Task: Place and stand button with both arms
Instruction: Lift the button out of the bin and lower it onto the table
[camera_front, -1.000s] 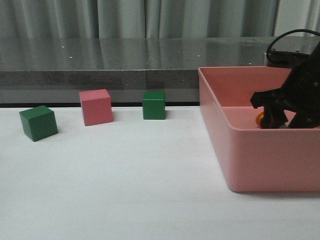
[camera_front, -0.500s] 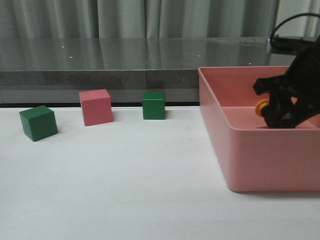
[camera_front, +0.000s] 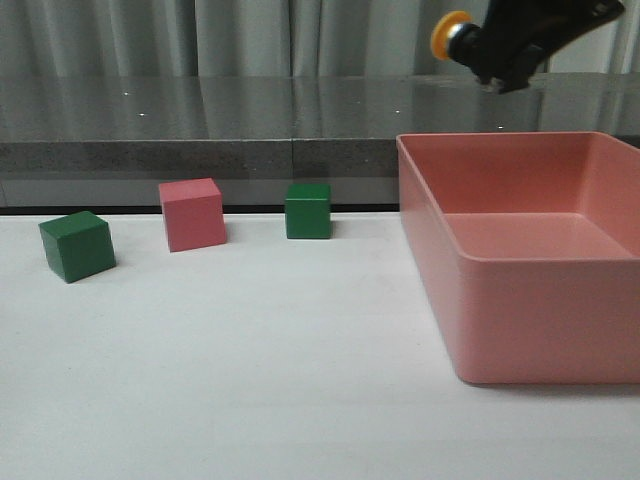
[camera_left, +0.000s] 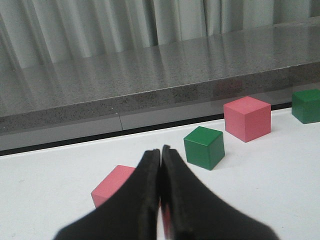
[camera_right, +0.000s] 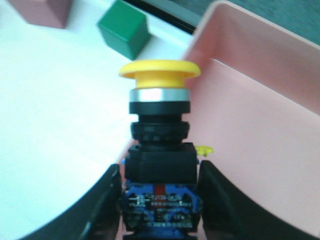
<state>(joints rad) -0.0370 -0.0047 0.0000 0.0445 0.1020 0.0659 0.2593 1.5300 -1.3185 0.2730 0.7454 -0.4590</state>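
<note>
The button (camera_front: 452, 34), with a yellow cap and a black body, hangs high above the pink bin (camera_front: 432, 240), near its far left corner, and its cap points left. My right gripper (camera_front: 490, 55) is shut on it. In the right wrist view the button (camera_right: 160, 125) sits between the black fingers (camera_right: 107, 200), which clamp its blue base block. My left gripper (camera_left: 161, 152) is shut with nothing in it, high over the white table beside a pink cube (camera_left: 112, 185). It is out of the front view.
A green cube (camera_front: 77, 245), a pink cube (camera_front: 192, 213) and a second green cube (camera_front: 307, 210) stand along the back left of the table. A grey ledge runs behind them. The bin is empty.
My right gripper has risen out of the pink bin with the button, from the bin floor to well above the rim and a little left. The cubes have not moved.
</note>
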